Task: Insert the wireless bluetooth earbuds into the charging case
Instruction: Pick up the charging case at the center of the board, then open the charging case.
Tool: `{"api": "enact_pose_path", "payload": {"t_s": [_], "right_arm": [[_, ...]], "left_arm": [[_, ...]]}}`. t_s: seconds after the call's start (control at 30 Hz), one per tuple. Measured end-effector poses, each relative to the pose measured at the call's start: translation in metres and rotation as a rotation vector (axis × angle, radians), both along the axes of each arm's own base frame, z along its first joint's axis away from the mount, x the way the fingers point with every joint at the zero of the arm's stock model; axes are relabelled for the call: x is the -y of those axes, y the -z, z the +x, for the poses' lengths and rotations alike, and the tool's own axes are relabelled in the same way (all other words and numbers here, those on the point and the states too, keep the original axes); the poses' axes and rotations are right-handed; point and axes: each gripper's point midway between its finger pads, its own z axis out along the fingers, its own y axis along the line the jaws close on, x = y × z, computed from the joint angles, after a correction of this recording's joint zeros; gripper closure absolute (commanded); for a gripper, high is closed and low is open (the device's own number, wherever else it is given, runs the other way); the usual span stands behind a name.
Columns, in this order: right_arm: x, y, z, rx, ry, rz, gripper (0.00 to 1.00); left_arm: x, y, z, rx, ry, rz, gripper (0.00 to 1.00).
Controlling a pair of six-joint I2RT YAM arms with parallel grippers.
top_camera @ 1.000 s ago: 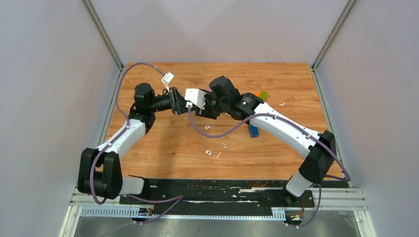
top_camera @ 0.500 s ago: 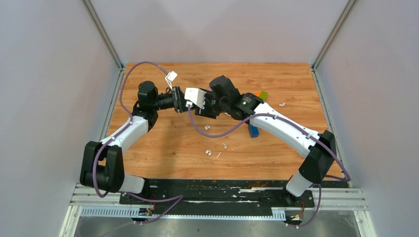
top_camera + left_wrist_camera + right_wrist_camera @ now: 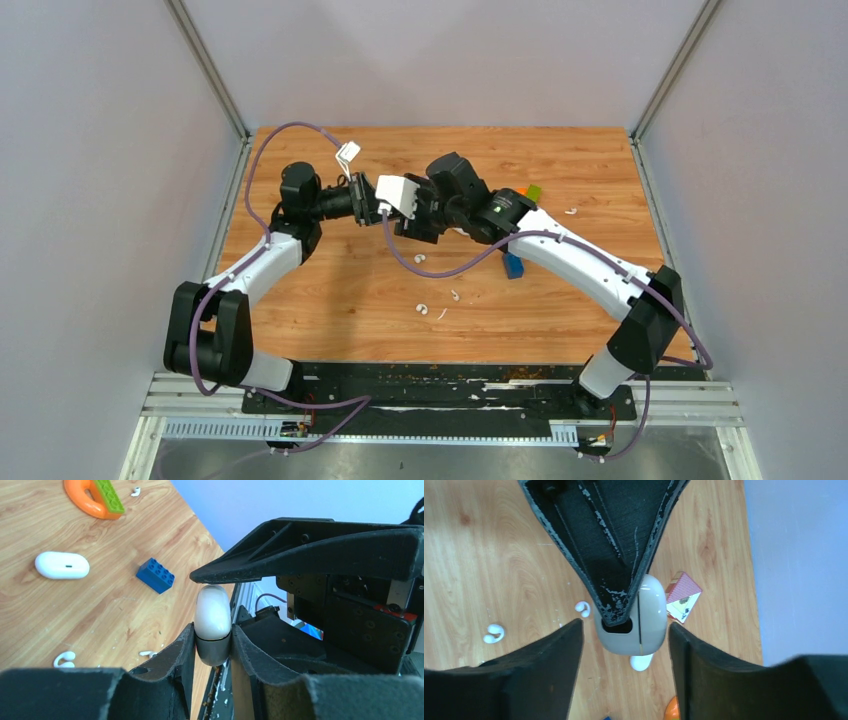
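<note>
– Left gripper (image 3: 212,630) is closed tight on the charging case (image 3: 212,605). We see the case squeezed between its two fingers, held up above the table (image 3: 340,310) at the far middle.
– We agree. And the right gripper (image 3: 625,624)?
– Its jaws stand apart, one at each side of the same case. At one side we see wood through a gap between finger and case, so for us it is open. At the other side we cannot tell if the finger touches.
– Is the lid of the case shut?
– We see only a thin seam along it, so it looks shut.
– Where are the earbuds?
– Both lie on the table, well apart from the case. The far earbud (image 3: 420,258) is on the wood just nearer than the two grippers. The near earbud (image 3: 423,309) is closer to the arm bases, with small white scraps (image 3: 455,295) just to its right.
– What else do we see?
– A white oval object (image 3: 62,565) and a blue brick (image 3: 156,575) lie near each other, right of the grippers. An orange and green piece (image 3: 95,497) is farther back.
</note>
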Motion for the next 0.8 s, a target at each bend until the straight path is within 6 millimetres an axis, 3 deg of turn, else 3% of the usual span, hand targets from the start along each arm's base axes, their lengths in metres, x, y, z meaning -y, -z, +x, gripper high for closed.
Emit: {"api": "enact_pose_path", "payload": {"t_s": [0.07, 0.1, 0.23, 0.4, 0.53, 0.67, 0.8], "right_arm": [[0.003, -0.001, -0.004, -0.022, -0.003, 0.017, 0.10], [0.005, -0.002, -0.007, -0.040, -0.006, 0.027, 0.06], [0.027, -0.016, -0.018, -0.151, 0.027, 0.111, 0.07], [0.063, -0.049, -0.019, -0.312, 0.041, 0.189, 0.17], [0.078, -0.070, -0.030, -0.400, -0.014, 0.223, 0.27], [0.077, -0.066, -0.058, -0.491, -0.107, 0.209, 0.39], [0.074, -0.062, -0.070, -0.508, -0.164, 0.192, 0.49]], "left_arm": [[0.001, -0.004, -0.001, 0.023, 0.011, -0.007, 0.78], [0.002, -0.006, -0.003, 0.037, 0.017, -0.009, 0.79], [0.001, -0.013, -0.010, 0.114, 0.026, -0.017, 0.81], [0.003, -0.016, -0.028, 0.279, 0.031, -0.016, 0.80], [0.016, -0.023, -0.044, 0.475, 0.048, 0.014, 0.80], [0.028, -0.034, -0.060, 0.653, 0.070, 0.010, 0.78], [0.037, -0.022, -0.070, 0.749, 0.089, 0.025, 0.79]]}}
